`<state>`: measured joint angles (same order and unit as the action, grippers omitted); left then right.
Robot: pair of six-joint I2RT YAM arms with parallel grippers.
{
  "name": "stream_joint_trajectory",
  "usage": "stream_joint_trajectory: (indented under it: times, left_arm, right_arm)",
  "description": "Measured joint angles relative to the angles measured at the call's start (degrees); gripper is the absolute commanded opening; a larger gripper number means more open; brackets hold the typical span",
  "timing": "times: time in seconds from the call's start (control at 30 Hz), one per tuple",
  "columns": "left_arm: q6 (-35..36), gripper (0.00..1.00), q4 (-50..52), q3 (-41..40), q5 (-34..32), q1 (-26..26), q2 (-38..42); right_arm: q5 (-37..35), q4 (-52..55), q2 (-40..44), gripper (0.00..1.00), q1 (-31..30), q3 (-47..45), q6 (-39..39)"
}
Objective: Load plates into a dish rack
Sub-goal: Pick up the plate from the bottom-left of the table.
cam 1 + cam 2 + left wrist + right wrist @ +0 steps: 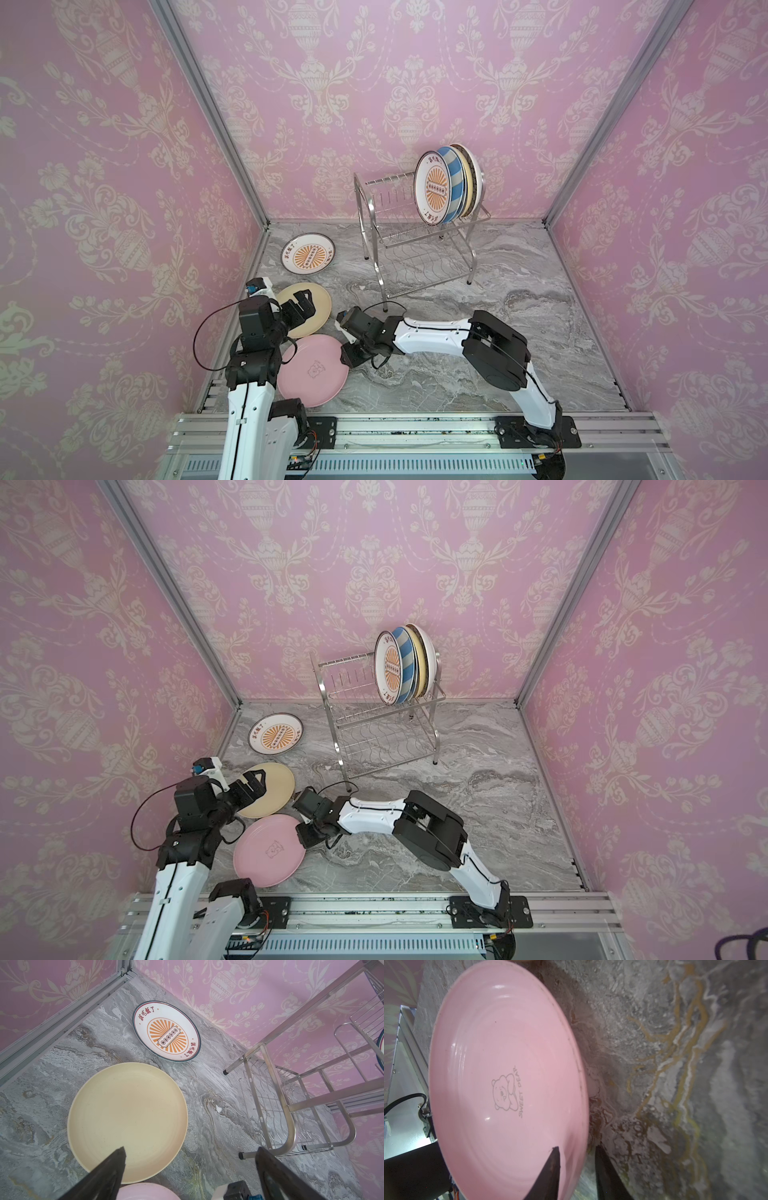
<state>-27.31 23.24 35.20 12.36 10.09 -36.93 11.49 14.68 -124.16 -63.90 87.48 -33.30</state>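
The left arm (249, 415) is standing up from the near rail, folding at the elbow and aiming its wrist forward and down. The left gripper (190, 1149) is hovering with its jaws spread wide, both dark fingers (116, 1163) showing far apart in the wrist view. The right arm (432, 338) is leaning back from its base, bending at the black elbow and stretching its white forearm across toward the left arm. The right gripper (577, 1147) is hanging low, turned sideways, its jaws showing only a narrow gap; whether they are pressing cannot be told.
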Motion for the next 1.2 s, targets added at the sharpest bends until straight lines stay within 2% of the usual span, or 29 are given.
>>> stream_joint_trajectory:
  times: [0.2, 0.53, 0.7, 0.9, 1.2]
  left_arm:
    - [0.4, 0.99, 0.2, 0.2, 0.2, 0.0, 0.1]
    - [0.5, 0.99, 0.0, 1.6, 2.4, 0.2, 0.1]
    - [0.5, 0.99, -0.1, 1.8, 3.0, 0.2, 0.0]
    - [0.4, 0.99, -1.4, 2.3, 4.8, 0.2, -0.8]
    - [0.2, 0.99, -5.8, 4.4, 10.0, -0.2, -5.1]
  right_arm:
    - [-2.7, 2.6, 0.0, 0.19, 0.0, 1.8, -0.3]
    - [-7.2, 6.1, 0.4, 0.00, 0.0, 2.7, -2.4]
    - [-11.3, 9.4, 2.6, 0.00, 0.0, 2.5, -2.3]
    - [-20.5, 14.3, 11.5, 0.00, 0.0, 0.6, 0.2]
    - [-35.3, 26.4, 33.8, 0.00, 0.0, -1.4, 7.3]
